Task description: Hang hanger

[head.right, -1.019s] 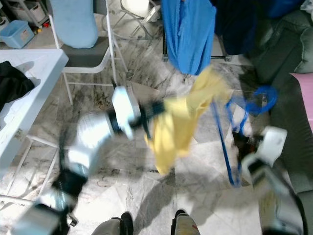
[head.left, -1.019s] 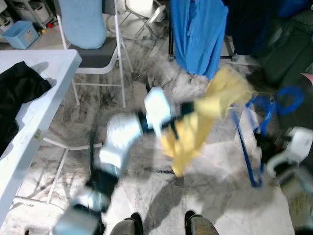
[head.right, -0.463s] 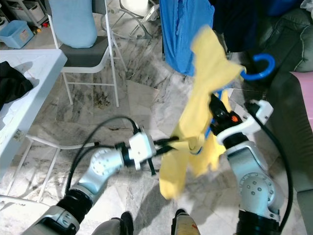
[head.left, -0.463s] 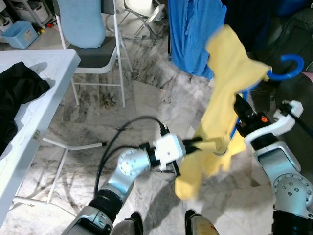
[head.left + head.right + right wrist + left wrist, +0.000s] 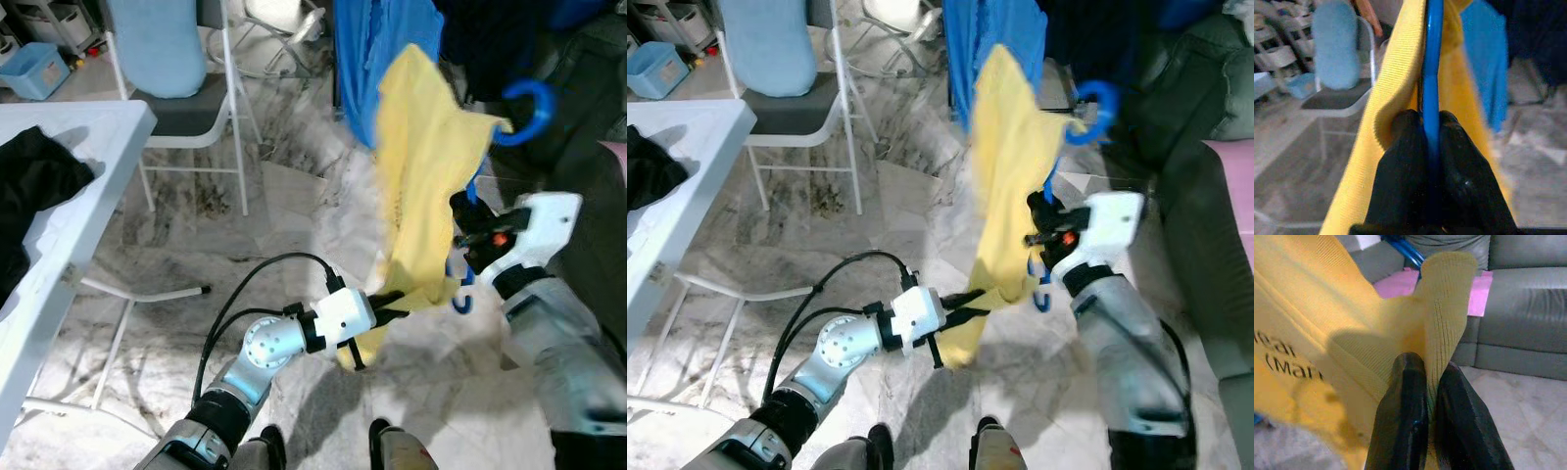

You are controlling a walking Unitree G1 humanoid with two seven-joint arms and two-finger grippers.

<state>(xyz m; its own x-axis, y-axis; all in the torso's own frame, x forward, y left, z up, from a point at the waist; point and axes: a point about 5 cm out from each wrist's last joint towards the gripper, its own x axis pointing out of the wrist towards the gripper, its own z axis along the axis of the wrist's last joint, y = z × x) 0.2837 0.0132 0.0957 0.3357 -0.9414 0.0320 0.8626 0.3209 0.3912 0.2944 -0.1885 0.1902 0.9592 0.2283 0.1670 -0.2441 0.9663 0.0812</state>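
A yellow garment hangs over a blue plastic hanger, whose hook pokes out at the garment's upper right. My right gripper is shut on the hanger's blue bar, holding it upright in mid-air. My left gripper is shut on the garment's lower edge, pinching the yellow fabric between its fingers. Behind the garment hang blue clothes and dark clothes.
A white table with a black cloth stands at the left. A white folding chair draped with a light blue towel stands behind it. A grey sofa with a pink cushion lies at the right. The floor is marble tile.
The hanger with the yellow garment has shifted left and slightly up, its hook now closer to the hanging clothes. My left gripper still grips the hem, now lower on the garment.
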